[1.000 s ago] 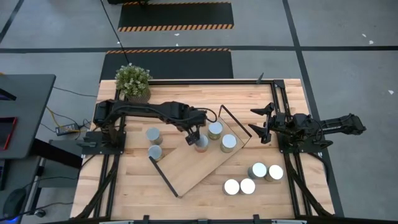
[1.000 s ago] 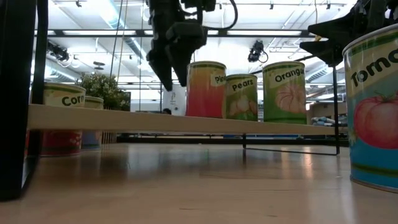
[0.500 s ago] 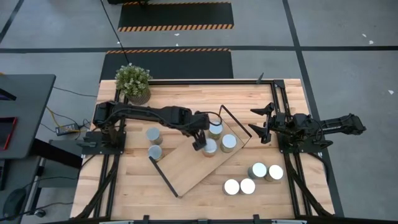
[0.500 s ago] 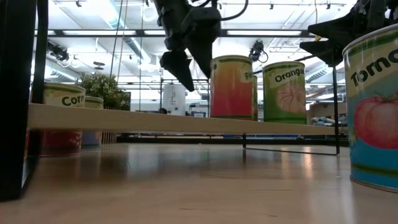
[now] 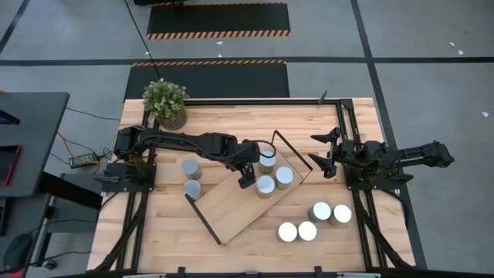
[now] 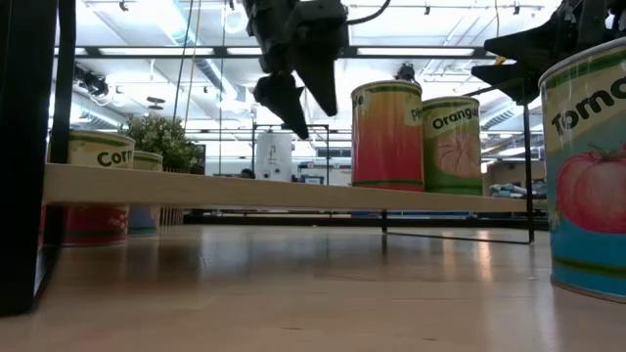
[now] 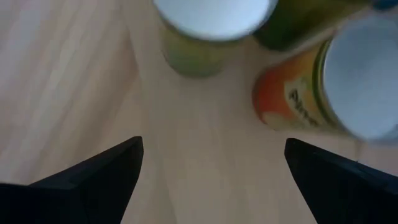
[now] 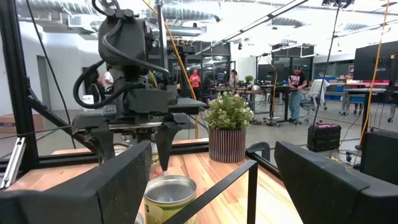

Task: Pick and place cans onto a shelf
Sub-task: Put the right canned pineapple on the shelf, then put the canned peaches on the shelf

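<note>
Cans, three upright on the shelf [image 5: 231, 205], nearest the left gripper [image 5: 245, 180], fingers spread and empty over the board; right gripper [image 5: 328, 161] waits well apart, fingers part-open, empty.

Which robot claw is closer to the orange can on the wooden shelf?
The left. The left gripper hangs open just beside the orange can on the shelf. The right gripper waits farther off, past the shelf's wire end.
</note>
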`<move>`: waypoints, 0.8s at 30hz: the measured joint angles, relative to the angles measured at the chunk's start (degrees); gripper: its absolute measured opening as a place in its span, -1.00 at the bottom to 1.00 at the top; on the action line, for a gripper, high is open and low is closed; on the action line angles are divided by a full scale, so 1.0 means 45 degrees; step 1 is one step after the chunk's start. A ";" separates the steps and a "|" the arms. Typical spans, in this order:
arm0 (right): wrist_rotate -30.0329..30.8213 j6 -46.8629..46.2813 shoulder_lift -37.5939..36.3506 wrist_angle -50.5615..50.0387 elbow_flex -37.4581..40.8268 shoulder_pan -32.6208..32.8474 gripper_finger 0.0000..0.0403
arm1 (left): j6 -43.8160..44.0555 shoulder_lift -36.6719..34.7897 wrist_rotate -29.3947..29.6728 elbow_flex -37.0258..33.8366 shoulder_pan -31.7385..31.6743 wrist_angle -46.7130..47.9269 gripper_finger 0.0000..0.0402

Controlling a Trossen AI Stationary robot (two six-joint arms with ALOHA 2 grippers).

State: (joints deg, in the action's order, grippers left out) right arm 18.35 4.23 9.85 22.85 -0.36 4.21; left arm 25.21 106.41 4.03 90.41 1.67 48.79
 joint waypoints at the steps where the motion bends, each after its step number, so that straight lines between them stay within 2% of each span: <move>1: 0.0000 0.0000 -0.0005 0.0000 0.0005 0.0000 0.72 | -0.0004 0.0005 -0.0374 -0.0001 0.0000 0.0181 0.98; 3: 0.0000 0.0000 0.0000 0.0000 0.0005 0.0000 0.72 | 0.0035 0.0017 -0.0986 -0.0015 0.0048 0.0075 0.98; 6: 0.0000 0.0000 -0.0002 0.0005 0.0004 -0.0004 0.72 | 0.0242 0.0114 -0.1143 -0.0002 0.0236 -0.0411 0.98; 12: 0.0000 0.0000 -0.0005 0.0005 0.0004 0.0000 0.72 | 0.0147 0.0117 -0.0105 -0.0010 0.0597 -0.1305 0.98; 15: 0.0000 0.0000 -0.0005 0.0005 0.0005 0.0000 0.72 | 0.0130 0.0117 -0.0086 -0.0005 0.0612 -0.1670 0.98; 19: 0.0000 0.0000 -0.0005 0.0000 0.0004 -0.0001 0.72 | -0.0131 0.0033 -0.0524 -0.0005 0.0583 -0.1137 0.98; 24: 0.0000 0.0000 0.0000 0.0001 0.0005 -0.0005 0.72 | 0.0385 -0.0533 -0.0235 0.0000 0.0325 0.0629 0.98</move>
State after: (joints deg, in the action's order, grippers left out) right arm 18.35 4.23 9.85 22.85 -0.34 4.19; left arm 26.94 104.01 2.97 90.41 3.13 51.62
